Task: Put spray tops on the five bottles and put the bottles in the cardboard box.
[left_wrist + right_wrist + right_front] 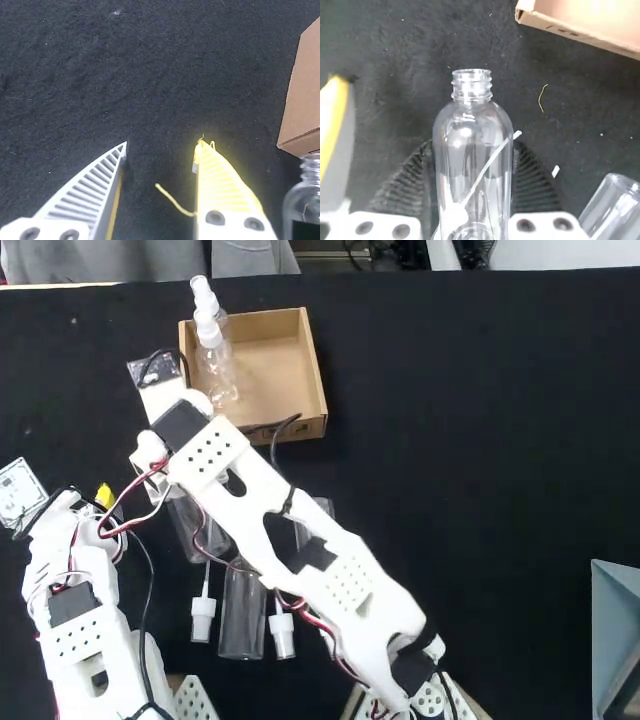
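My right gripper (472, 150) is shut on a clear bottle (472, 140) with a bare threaded neck, held between its black fingers (532, 175). My left gripper (162, 145) stands open over the black mat, with nothing between its white and yellow fingers; in the high view it sits at the left (97, 502), close to the right arm's wrist (185, 430). The cardboard box (310, 370) stands at the back. A bottle with a spray top (212, 340) leans across its left wall. More open bottles (243, 610) and two loose spray tops (204, 612) lie near the front.
A corner of the cardboard box (302, 100) and an open bottle neck (306, 195) are close to my left gripper. My right wrist camera is left of the box. A grey object (615, 630) stands at the front right. The right half of the mat is bare.
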